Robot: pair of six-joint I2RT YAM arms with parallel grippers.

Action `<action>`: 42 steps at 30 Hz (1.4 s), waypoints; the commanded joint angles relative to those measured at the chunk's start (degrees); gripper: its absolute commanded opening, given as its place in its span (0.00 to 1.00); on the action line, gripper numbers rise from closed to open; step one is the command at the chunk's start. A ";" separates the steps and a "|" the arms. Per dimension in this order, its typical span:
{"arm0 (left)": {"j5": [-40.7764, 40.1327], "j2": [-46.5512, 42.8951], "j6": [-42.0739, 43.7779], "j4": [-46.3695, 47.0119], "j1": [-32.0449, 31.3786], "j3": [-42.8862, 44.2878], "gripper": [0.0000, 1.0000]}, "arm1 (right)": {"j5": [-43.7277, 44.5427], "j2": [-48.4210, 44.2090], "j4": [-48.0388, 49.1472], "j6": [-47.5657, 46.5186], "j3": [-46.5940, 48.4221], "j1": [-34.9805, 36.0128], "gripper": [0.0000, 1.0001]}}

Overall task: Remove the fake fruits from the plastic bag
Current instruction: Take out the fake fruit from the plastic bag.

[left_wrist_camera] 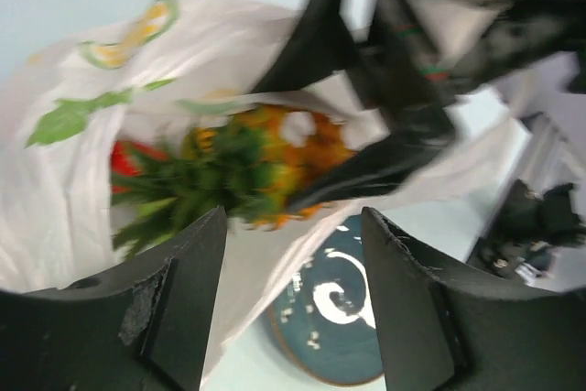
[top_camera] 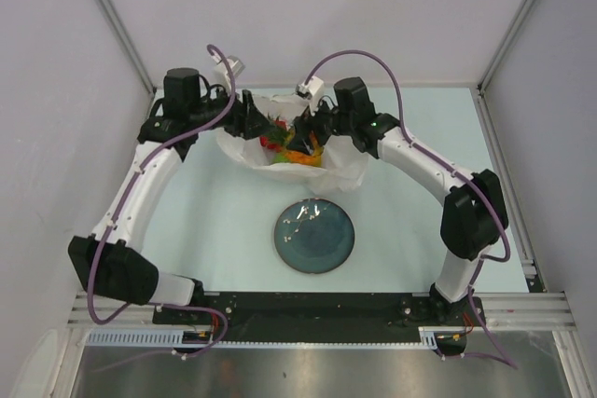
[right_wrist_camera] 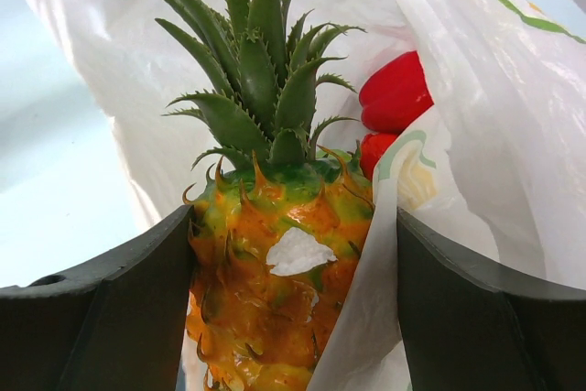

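Observation:
The plastic bag (top_camera: 347, 171) lies open at the far middle of the table, and it also shows in the left wrist view (left_wrist_camera: 55, 190) and the right wrist view (right_wrist_camera: 476, 135). My right gripper (right_wrist_camera: 293, 217) is shut on the orange-yellow pineapple (right_wrist_camera: 275, 299) with its green crown, and a fold of bag lies against one finger. Red fruits (right_wrist_camera: 396, 93) sit behind it inside the bag. In the top view my right gripper (top_camera: 312, 128) is in the bag's mouth. My left gripper (left_wrist_camera: 293, 217) is open at the bag's left rim (top_camera: 256, 120), with a bag edge in its gap. The pineapple (left_wrist_camera: 265, 157) is blurred in that view.
A dark blue-grey round plate (top_camera: 313, 236) lies on the table in front of the bag, and it shows beyond the left fingers (left_wrist_camera: 348, 327). Grey walls stand on three sides. A metal rail runs along the near edge.

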 commanded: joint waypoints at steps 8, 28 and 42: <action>-12.99 3.06 10.52 -6.57 -0.29 7.38 0.55 | -1.95 -5.71 3.82 1.23 -0.91 -0.69 0.47; -14.92 4.38 13.60 -6.75 -2.93 3.95 0.36 | -2.21 -6.15 5.05 2.72 -0.91 -0.78 0.47; -12.91 6.84 14.57 -4.73 -4.34 6.67 0.00 | -2.56 -5.62 3.91 1.58 -0.99 -0.69 0.53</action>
